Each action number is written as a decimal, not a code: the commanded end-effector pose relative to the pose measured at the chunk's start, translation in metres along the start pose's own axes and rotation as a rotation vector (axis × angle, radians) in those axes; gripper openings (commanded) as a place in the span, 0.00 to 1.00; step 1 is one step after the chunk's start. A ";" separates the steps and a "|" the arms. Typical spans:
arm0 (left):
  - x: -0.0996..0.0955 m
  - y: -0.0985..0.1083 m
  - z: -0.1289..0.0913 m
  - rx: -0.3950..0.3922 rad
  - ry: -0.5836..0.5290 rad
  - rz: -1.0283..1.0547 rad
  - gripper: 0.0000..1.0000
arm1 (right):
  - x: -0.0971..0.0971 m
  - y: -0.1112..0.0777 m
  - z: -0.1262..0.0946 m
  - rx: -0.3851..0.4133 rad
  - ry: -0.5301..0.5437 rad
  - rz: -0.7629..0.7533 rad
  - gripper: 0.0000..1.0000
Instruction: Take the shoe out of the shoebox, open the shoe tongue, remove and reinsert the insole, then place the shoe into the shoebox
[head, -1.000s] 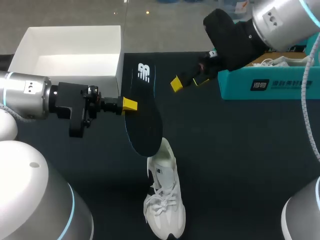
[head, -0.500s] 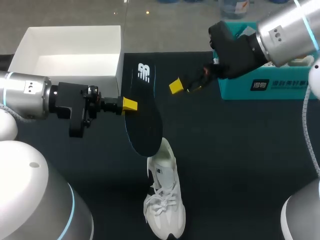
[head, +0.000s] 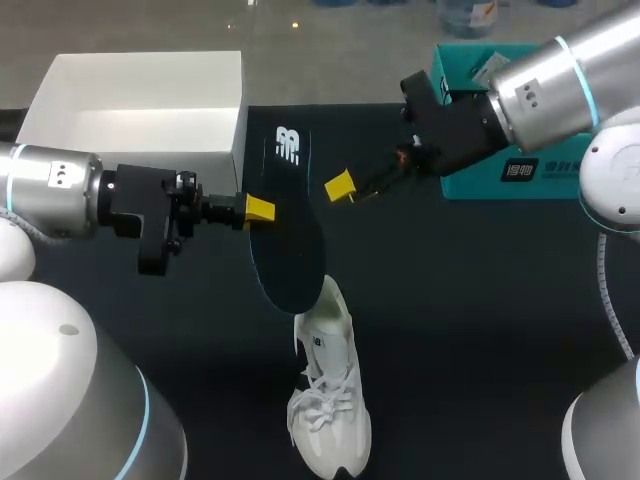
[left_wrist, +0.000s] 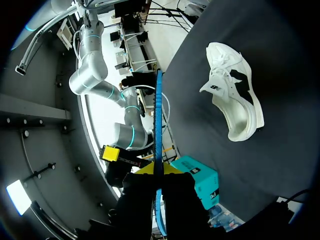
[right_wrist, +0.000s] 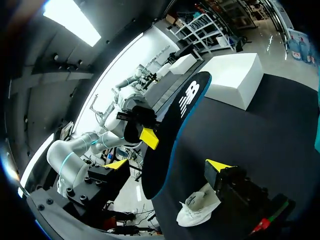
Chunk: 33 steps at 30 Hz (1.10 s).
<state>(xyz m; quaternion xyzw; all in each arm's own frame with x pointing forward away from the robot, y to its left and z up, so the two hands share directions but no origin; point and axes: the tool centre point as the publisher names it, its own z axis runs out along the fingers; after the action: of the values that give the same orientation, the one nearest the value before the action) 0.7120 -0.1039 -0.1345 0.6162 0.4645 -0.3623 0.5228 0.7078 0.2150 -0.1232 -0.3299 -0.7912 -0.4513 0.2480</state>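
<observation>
While the left gripper (head: 258, 209) pinches the insole (head: 290, 240) by one edge, long axis pointing away over the shoe (head: 328, 400) on the table (head: 480, 320), the right gripper (head: 350, 187) hangs spread and empty just beside the opposite edge.

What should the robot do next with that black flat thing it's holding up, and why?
Probably bring the open right gripper a little closer to the black flat insole and pinch its free edge. The left gripper holds the insole by one edge only, in the air near the white lace-up shoe, and the right gripper sits just beside it, empty.
</observation>
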 end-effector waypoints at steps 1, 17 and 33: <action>0.000 -0.001 0.001 -0.002 0.002 0.001 0.00 | -0.005 0.007 0.025 0.003 0.072 -0.005 1.00; 0.000 -0.001 0.001 -0.002 0.002 0.001 0.00 | -0.002 -0.004 0.050 -0.023 0.135 0.006 1.00; 0.000 -0.001 0.001 -0.002 0.002 0.001 0.00 | -0.006 0.001 0.057 -0.051 0.169 -0.010 0.00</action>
<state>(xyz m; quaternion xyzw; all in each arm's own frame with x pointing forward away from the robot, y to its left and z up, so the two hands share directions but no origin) 0.7120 -0.1039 -0.1346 0.6162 0.4645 -0.3623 0.5228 0.7047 0.2586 -0.1513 -0.2950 -0.7581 -0.4972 0.3017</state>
